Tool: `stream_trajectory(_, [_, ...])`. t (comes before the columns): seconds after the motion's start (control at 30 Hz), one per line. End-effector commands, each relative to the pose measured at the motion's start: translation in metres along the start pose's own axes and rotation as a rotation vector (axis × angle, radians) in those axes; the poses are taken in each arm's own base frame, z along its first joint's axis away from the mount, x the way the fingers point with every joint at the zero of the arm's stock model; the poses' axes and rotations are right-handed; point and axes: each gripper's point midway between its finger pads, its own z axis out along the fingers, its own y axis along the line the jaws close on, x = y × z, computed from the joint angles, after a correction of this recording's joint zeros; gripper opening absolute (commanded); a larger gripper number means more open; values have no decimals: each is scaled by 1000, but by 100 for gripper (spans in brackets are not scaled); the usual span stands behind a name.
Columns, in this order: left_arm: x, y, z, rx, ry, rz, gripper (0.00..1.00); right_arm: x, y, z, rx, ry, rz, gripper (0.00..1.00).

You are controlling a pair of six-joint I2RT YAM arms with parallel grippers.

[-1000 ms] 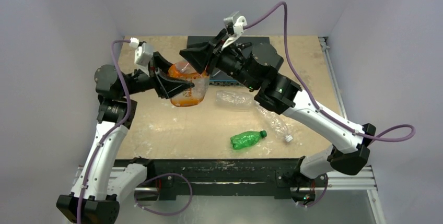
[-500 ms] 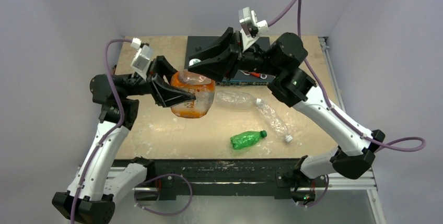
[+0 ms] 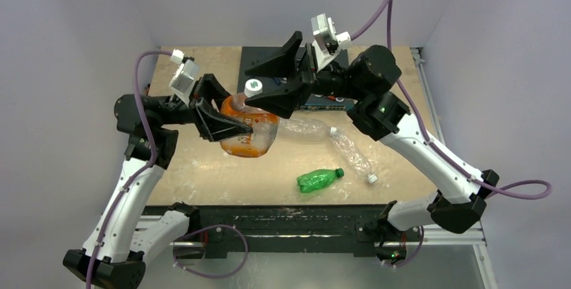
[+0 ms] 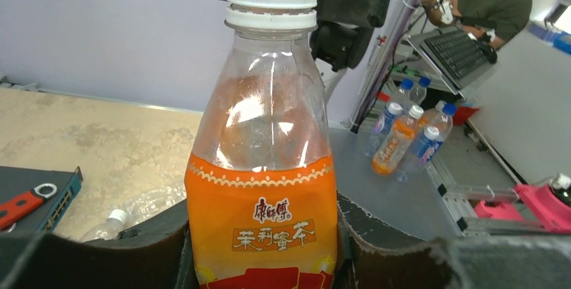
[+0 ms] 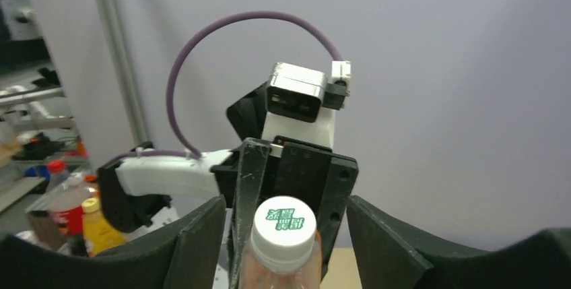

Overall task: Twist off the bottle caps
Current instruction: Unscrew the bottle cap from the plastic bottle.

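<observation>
Orange-label bottle (image 3: 259, 134): your landmark, held up over the table (image 3: 202, 168), with the label facing the left wrist camera.
White cap (image 3: 253, 87): it sits on the orange-label bottle's neck and has green print on its top face.
Left gripper (image 3: 232, 110): you have it clenched on the orange-label bottle's body, one finger on each side of the label.
Right gripper (image 5: 285, 248): jaws released, straddling the white cap with a clear gap on both sides.
First clear bottle (image 3: 306, 127): on its side just right of the orange-label bottle in the top view, cap on.
Second clear bottle (image 3: 353, 154): lying further right of the orange-label bottle, with its cap at the near end.
Green bottle (image 3: 316, 180): lying down, nearer to you and to the right of the orange-label bottle, well apart, green cap on.
Dark box (image 3: 269, 56): behind the orange-label bottle, at the table's far edge.
</observation>
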Motion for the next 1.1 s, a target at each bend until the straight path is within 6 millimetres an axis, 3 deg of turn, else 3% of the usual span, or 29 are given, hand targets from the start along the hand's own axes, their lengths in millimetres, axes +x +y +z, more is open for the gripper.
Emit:
stream_trajectory(0.0, [-16,29,-1,-163,-42,84,0,-23,-47,-17,360,-75,-2,81])
stream_trajectory(0.07, [-9,51,-8,-274,-4,169,0,-30,-61,-21,469,-81,18,87])
stream_trajectory(0.17, [-6,76,-20,-425,7,243,0,-21,-77,-17,631,-16,28,88])
stream_trajectory(0.3, [-6,95,-31,-533,11,298,0,4,-100,-11,790,84,24,85])
stream_trajectory(0.4, [-7,103,-37,-586,15,325,0,8,-106,-9,832,89,24,79])
stream_trajectory(0.9, [-1,108,-39,-606,18,311,0,4,-111,-11,866,48,15,51])
stream_trajectory(1.07, [-3,108,-39,-602,10,313,0,12,-112,-9,861,61,24,34])
